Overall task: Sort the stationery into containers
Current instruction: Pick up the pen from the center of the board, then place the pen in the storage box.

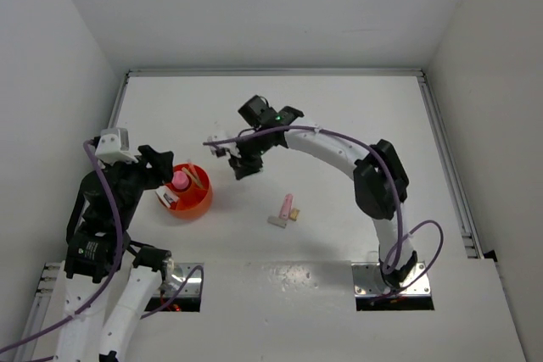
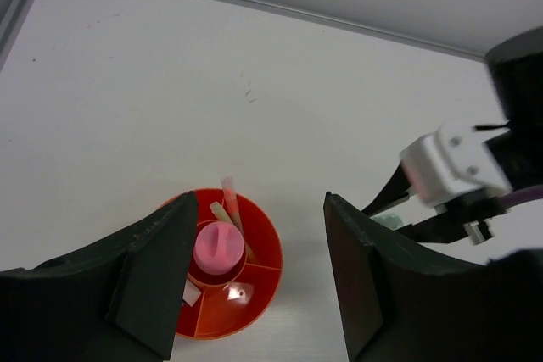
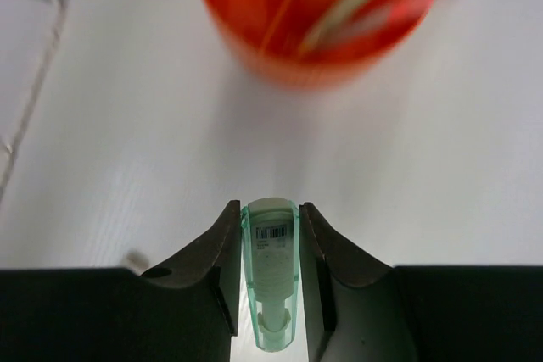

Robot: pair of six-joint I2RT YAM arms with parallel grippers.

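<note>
The orange bowl [image 1: 193, 201] with inner dividers stands left of centre. It holds a pink-capped tube [image 2: 219, 246] in the middle, thin pens [image 2: 229, 203] leaning at the rim and a white eraser [image 2: 191, 296]. My left gripper [image 1: 167, 177] hangs open and empty above the bowl [image 2: 259, 273], seen between its fingers [image 2: 365, 277]. My right gripper [image 1: 240, 167] is just right of the bowl, above the table, shut on a mint-green marker [image 3: 270, 269]. The bowl [image 3: 314, 14] lies blurred ahead of it.
A pink marker [image 1: 286, 204], a small yellow eraser [image 1: 294, 214] and a pale eraser [image 1: 277, 221] lie together on the white table [image 1: 339, 108] right of the bowl. Grey rails [image 1: 445, 158] edge the table. The right gripper's white housing [image 2: 450, 171] shows in the left wrist view.
</note>
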